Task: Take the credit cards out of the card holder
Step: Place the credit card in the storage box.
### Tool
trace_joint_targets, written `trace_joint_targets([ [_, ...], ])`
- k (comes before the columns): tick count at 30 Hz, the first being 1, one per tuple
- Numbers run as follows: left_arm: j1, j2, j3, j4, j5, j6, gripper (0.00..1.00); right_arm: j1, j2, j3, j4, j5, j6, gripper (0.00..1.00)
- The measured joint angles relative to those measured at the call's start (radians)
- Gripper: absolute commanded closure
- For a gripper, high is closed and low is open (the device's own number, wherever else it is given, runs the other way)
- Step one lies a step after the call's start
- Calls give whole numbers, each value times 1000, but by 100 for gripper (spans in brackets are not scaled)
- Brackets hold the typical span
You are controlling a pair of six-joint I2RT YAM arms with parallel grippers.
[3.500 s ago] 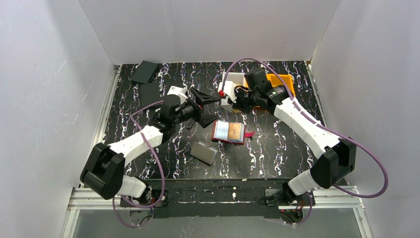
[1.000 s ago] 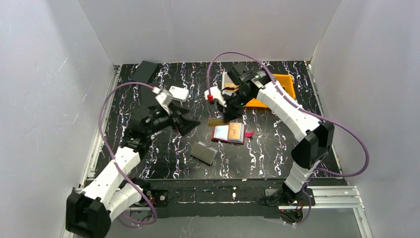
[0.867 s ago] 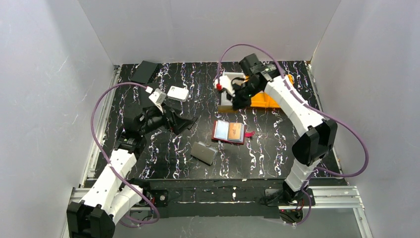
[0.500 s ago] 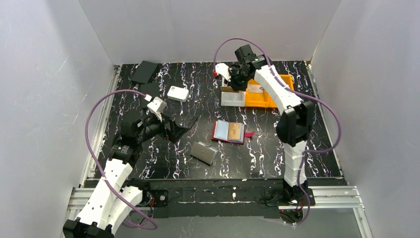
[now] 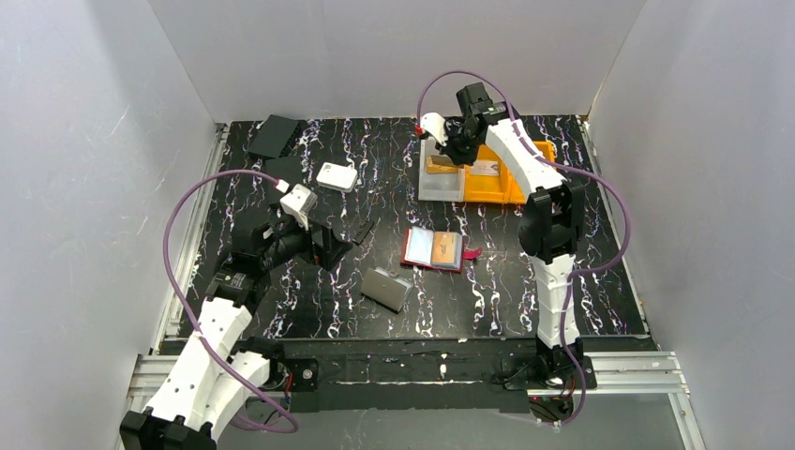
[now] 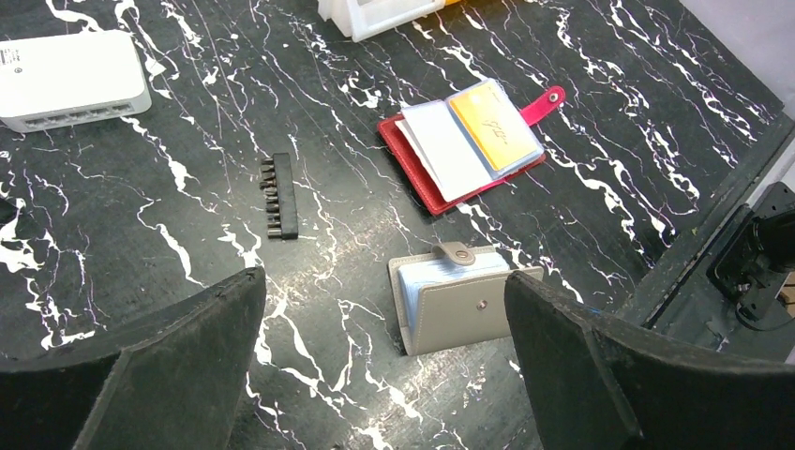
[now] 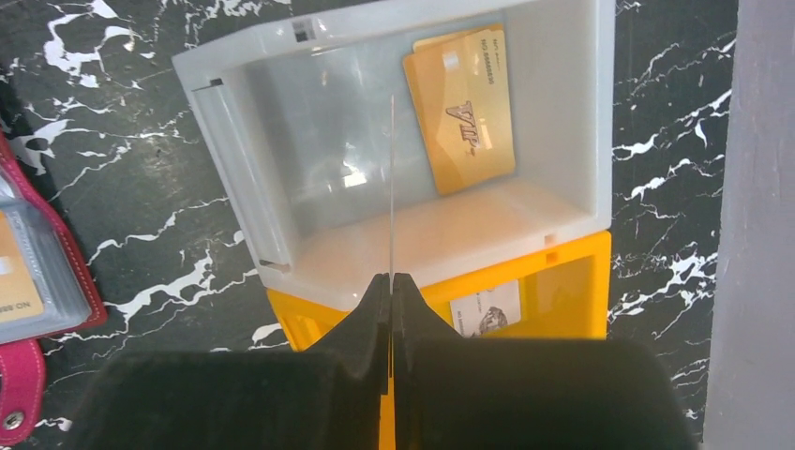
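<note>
Credit card (image 5: pixel 440 161) hangs edge-on, pinched in the closed right gripper (image 7: pixel 391 278) over the far white tray (image 7: pixel 602 112); next move, likely, is letting it drop there; card holder (image 5: pixel 433 249) lies open mid-table; left gripper (image 6: pixel 382 279) spread wide, empty.

Top and left-wrist views (closer, downward) share card holder (image 6: pixel 464 142).
</note>
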Motion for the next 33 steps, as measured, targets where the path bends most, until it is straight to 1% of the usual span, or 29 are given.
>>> trace_joint_targets([
  [6,0,28,0,0,0,1,2,-16,10,6,9,-6,-2,99],
  [10,0,35,0,0,0,1,2,-16,74,46,26,-24,2,99],
  [15,0,35,0,0,0,1,2,-12,146,53,29,-34,5,99],
  [20,0,43,0,1,0,0,2,-12,180,53,29,-34,5,98],
  [23,0,47,0,1,0,0,2,-12,185,56,36,-38,5,95],
  [25,0,47,0,1,0,0,2,-12,189,60,45,-37,6,90],
  [30,0,47,0,2,0,0,2,-12,199,63,56,-32,10,86],
  [33,0,47,0,2,0,0,2,-12,213,66,69,-25,10,80],
])
